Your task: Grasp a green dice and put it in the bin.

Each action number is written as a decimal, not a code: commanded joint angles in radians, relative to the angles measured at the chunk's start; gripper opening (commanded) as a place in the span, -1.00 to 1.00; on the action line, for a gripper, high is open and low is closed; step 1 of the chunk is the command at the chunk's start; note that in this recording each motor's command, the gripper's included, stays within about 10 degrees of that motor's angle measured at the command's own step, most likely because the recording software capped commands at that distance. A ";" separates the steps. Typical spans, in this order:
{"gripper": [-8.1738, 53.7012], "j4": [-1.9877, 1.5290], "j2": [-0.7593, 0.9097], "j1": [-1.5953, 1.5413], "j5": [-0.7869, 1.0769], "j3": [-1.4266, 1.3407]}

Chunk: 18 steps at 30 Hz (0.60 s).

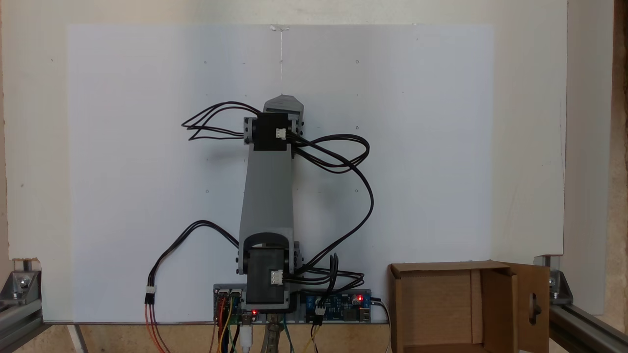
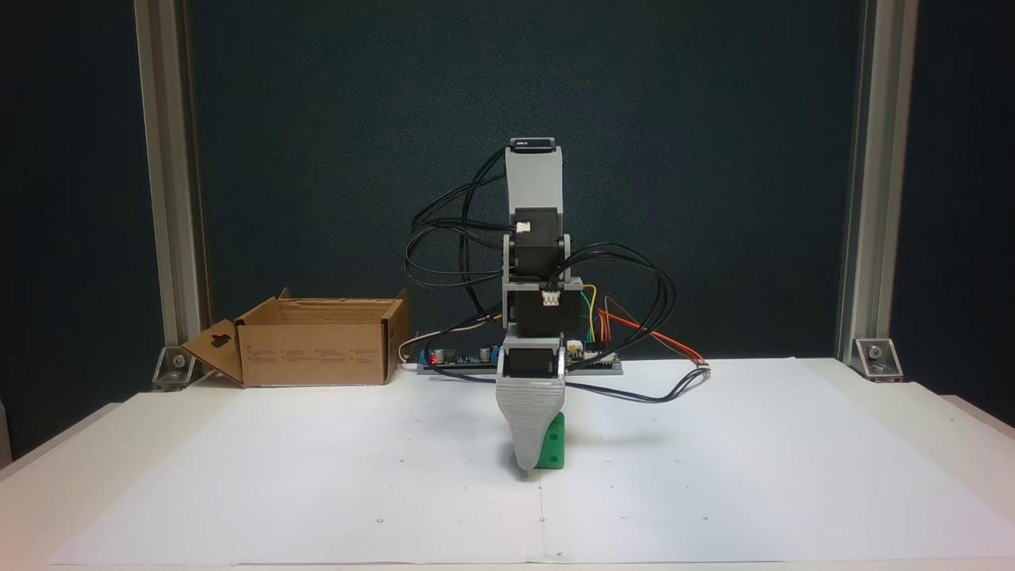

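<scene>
Reaching low over the dice (image 2: 555, 446), the hand (image 2: 526, 468), its spread untellable, is at the grasp step; next, closing and carrying to the bin (image 2: 317, 353).

One fixed view looks straight down, arm base (image 1: 267, 289) at bottom centre. Other sits low at worktop (image 2: 714, 476) front, facing arm. Both share arm, bin (image 1: 441, 304), white sheet.
</scene>
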<state>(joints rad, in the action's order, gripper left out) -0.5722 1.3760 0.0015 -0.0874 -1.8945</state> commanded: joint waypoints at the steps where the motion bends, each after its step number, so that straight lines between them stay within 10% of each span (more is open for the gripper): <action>1: 0.60 0.008 0.005 0.000 -0.040 0.018; 18: 0.19 0.012 -0.006 -0.020 -0.040 0.018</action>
<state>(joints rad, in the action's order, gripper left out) -0.5676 1.3668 -0.0061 -0.0859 -1.8945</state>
